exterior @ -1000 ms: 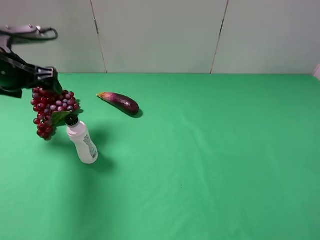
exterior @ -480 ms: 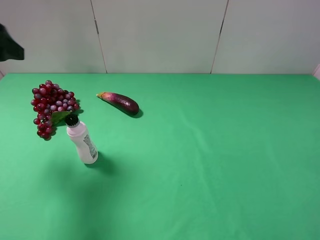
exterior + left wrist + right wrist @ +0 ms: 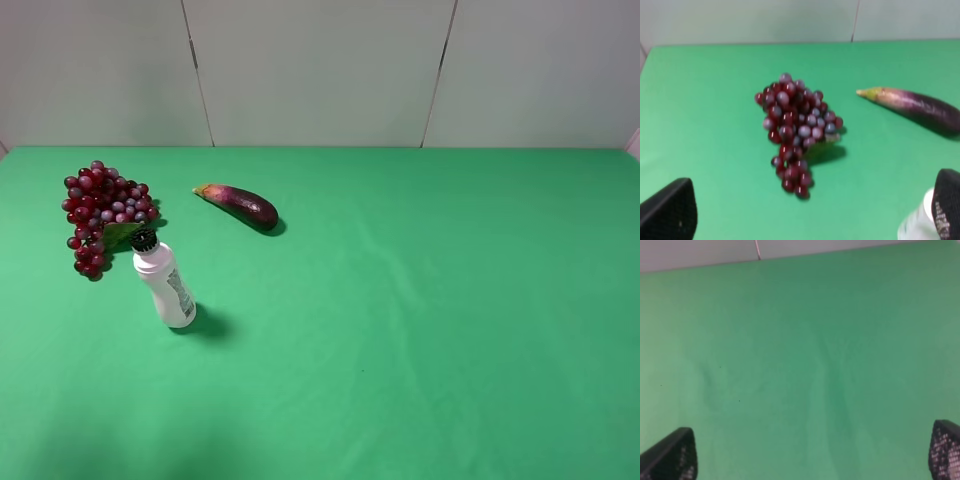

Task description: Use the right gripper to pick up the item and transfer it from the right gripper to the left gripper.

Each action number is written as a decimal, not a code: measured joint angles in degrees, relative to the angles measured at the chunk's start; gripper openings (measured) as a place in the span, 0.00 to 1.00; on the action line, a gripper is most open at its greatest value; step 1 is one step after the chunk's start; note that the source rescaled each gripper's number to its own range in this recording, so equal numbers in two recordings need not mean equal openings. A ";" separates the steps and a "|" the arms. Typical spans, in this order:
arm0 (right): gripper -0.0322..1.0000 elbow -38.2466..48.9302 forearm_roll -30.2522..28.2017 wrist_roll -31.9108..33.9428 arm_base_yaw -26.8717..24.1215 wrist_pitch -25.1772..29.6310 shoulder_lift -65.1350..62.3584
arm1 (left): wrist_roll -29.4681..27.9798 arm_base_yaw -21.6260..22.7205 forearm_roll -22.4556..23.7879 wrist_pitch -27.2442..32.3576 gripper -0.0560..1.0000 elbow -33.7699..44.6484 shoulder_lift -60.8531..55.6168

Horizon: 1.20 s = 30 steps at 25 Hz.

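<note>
The bunch of dark red and purple grapes [image 3: 103, 213] with a green leaf lies on the green table at the far left, free of both grippers. It also shows in the left wrist view [image 3: 796, 125], a little ahead of my left gripper [image 3: 807, 214], which is open and empty. My right gripper [image 3: 807, 455] is open and empty over bare green cloth. Neither arm shows in the exterior view.
A white bottle with a black cap [image 3: 166, 285] stands just in front of the grapes, and it shows by one left fingertip [image 3: 914, 227]. A purple eggplant [image 3: 240, 204] lies to the right of the grapes, seen also in the left wrist view [image 3: 920, 105]. The grey wall runs behind the table.
The left arm, which was at the grapes one second ago, has pulled away to the left and out of the exterior view. The grapes stay on the table.
</note>
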 joint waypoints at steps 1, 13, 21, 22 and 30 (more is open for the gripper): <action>1.00 0.00 0.00 0.00 0.00 0.00 0.00 | 0.00 0.00 -0.02 1.58 1.00 0.22 -1.65; 1.00 0.00 0.00 0.00 0.00 0.00 0.00 | 1.46 0.00 -8.94 14.10 0.99 3.87 -17.77; 1.00 0.00 0.00 0.00 0.00 0.05 0.00 | 5.31 0.00 -9.84 19.82 0.99 3.87 -18.39; 1.00 0.00 0.00 0.00 0.00 0.05 0.00 | 5.46 0.00 -9.84 20.12 0.99 3.87 -18.39; 1.00 0.00 0.00 0.00 0.00 0.05 0.00 | 6.13 0.00 -9.89 25.94 0.99 5.00 -20.06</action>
